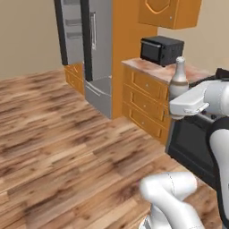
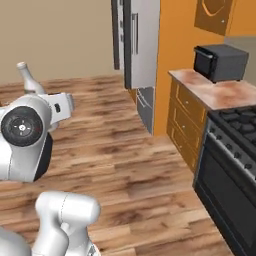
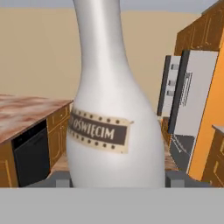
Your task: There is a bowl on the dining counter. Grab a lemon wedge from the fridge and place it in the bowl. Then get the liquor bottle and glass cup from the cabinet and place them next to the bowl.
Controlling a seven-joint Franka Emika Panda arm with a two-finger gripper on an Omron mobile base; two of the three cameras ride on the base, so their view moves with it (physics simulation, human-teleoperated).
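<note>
You've got the liquor bottle [image 3: 111,118] in the gripper [image 3: 117,177], jaws spread wide around its fat lower body, a fingertip [image 3: 179,178] showing on each side of the base. Bottle stands upright, neck up, label facing the hand camera. In the left base view the bottle [image 1: 178,80] rides above the white hand, in front of the counter [image 1: 152,67] with the microwave [image 1: 161,49]; in the right base view its neck [image 2: 27,77] sticks up over the arm's joint. Fridge [image 1: 96,49] door hangs open behind. Bowl isn't in sight, so you're likely mid-carry. Keep the bottle vertical, no wrist roll, drive the base smoothly. Smooth round glass could slip, so don't loosen the hold. Set it down beside the bowl, not touching, base flat before you let go
</note>
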